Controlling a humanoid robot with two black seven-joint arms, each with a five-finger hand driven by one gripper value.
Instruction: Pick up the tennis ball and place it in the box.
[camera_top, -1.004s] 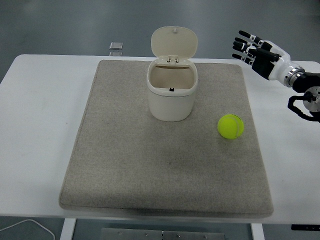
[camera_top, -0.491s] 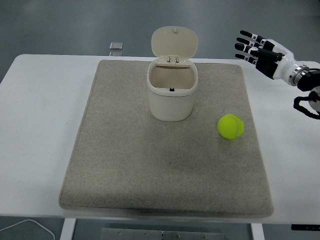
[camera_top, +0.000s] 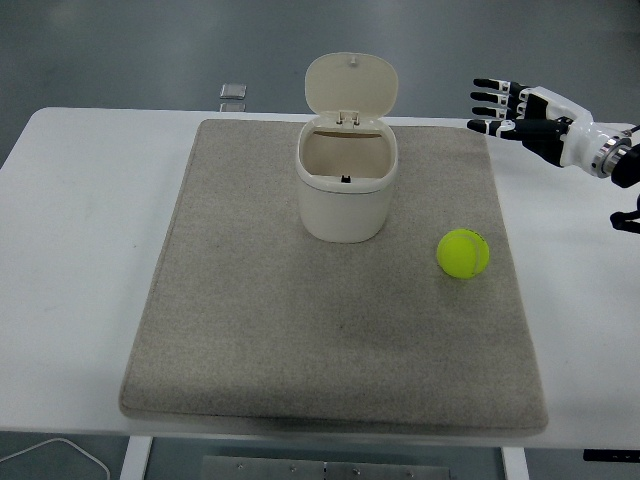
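The tennis ball (camera_top: 462, 253), bright yellow-green with a faint seam, lies on the grey mat (camera_top: 330, 340) right of the cream lidded box (camera_top: 345, 195), whose lid stands open. The right hand (camera_top: 525, 108) hovers beyond it, fingers spread, holding nothing.

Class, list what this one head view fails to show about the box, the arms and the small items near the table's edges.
- Box: its floor, hidden by its own front wall.
- Right robot hand: arm cut off by the right edge.
- Left arm: wholly outside the view.
- Small grey object beyond the table: too small to identify.
- White cable: cut off at the bottom-left corner.
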